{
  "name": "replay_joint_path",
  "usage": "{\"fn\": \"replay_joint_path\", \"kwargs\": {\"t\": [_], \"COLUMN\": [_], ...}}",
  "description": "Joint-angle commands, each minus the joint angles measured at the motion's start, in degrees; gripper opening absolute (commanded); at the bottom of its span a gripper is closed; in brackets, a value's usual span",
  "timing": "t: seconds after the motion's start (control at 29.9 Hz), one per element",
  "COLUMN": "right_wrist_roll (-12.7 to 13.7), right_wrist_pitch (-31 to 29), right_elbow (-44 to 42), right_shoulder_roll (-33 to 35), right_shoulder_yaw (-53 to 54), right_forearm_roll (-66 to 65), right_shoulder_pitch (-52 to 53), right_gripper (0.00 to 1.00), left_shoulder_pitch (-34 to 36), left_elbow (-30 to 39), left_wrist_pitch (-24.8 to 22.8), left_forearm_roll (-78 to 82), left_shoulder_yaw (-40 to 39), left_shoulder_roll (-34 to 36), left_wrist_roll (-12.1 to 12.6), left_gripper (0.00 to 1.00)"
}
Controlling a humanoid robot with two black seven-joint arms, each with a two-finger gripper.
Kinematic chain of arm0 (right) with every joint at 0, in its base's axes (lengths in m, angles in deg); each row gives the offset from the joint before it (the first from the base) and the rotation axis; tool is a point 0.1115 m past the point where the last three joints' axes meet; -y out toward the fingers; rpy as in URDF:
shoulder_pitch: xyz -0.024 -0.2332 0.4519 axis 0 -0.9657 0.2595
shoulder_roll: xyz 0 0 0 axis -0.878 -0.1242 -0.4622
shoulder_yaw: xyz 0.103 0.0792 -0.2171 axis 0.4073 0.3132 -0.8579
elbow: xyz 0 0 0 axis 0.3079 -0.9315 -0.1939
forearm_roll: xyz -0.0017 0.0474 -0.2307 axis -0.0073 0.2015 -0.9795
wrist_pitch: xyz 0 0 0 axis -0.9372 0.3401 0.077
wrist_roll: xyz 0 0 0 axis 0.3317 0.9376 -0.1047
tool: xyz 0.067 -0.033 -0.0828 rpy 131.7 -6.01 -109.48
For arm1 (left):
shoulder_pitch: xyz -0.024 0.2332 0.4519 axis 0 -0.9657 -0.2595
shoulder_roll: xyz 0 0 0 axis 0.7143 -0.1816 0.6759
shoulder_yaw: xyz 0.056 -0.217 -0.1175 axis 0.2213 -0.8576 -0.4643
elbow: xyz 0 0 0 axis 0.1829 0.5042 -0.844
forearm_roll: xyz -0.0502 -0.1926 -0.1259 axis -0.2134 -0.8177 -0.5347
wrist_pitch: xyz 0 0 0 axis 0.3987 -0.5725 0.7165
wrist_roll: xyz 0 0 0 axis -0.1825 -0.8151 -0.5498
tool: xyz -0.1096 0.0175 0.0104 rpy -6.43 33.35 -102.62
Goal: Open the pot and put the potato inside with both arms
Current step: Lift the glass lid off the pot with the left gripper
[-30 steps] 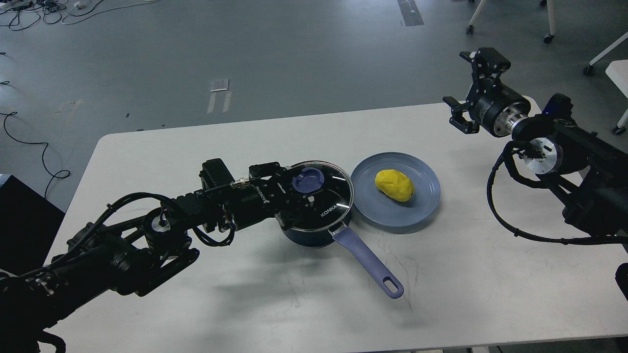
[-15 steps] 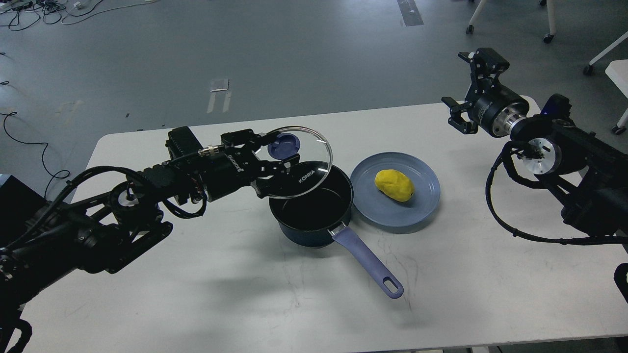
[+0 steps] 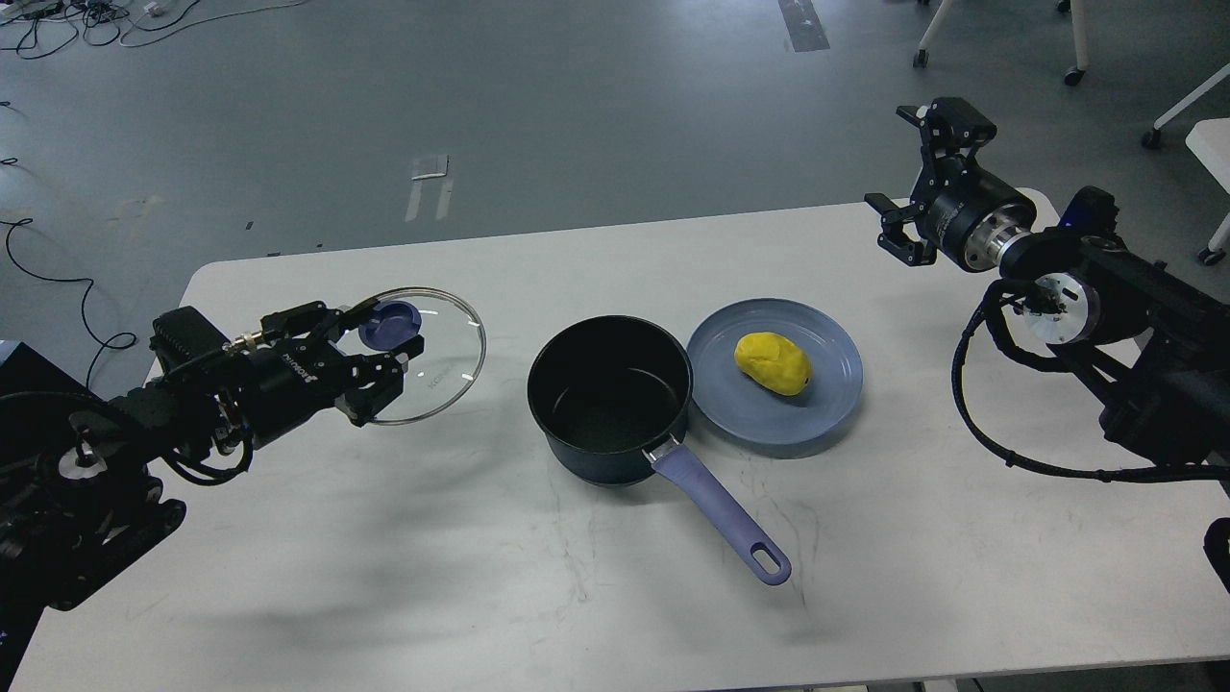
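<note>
Yellow potato lies down-left of the spread right tool; left tool pinches the lid.

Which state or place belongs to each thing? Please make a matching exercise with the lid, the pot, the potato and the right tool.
Things:
1. glass lid
2. pot
3. potato
4. right tool

Places or states:
A. lies on the blue plate
B. open, holds nothing, above the table's far right corner
C. held by its knob in the left tool, left of the pot
D. uncovered and empty, handle towards the near edge

Pairs: 1-C, 2-D, 3-A, 4-B
</note>
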Motion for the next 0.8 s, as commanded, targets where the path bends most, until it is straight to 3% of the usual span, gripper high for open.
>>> {"fn": "replay_joint_path", "kwargs": {"t": [0.0,0.33,0.54,0.77], "right_wrist_roll": [0.0,0.0,0.0,0.0], "right_wrist_pitch": [0.0,-0.1,0.0,0.2], "right_elbow": [0.1,0.3,0.4,0.3], "right_shoulder_roll": [0.0,0.2,0.3,0.3], "right_shoulder_yaw": [0.0,-0.1,-0.1,-0.1], "right_forearm_roll": [0.0,0.0,0.0,0.0], "right_shoulder_pitch": [-0.1,-0.1,-0.1,-0.2], "right_gripper": [1.0,1.0,1.0,1.0], "left_shoulder_pitch": [-3.4,-5.6,-6.0,-6.2], "left_elbow": [-0.2,-8.4,-9.3,-9.4], "left_wrist_pitch": [1.9,3.7,3.8,3.9], "left_forearm_roll": [-1.4,-1.7,-1.7,-1.8], "left_shoulder_yaw": [0.0,0.1,0.1,0.1], "left_shoulder_roll": [-0.4,-6.1,-7.5,-7.5], "left_wrist_roll": [0.0,0.0,0.0,0.0], "left_gripper": [0.41,0.42,0.44,0.71]}}
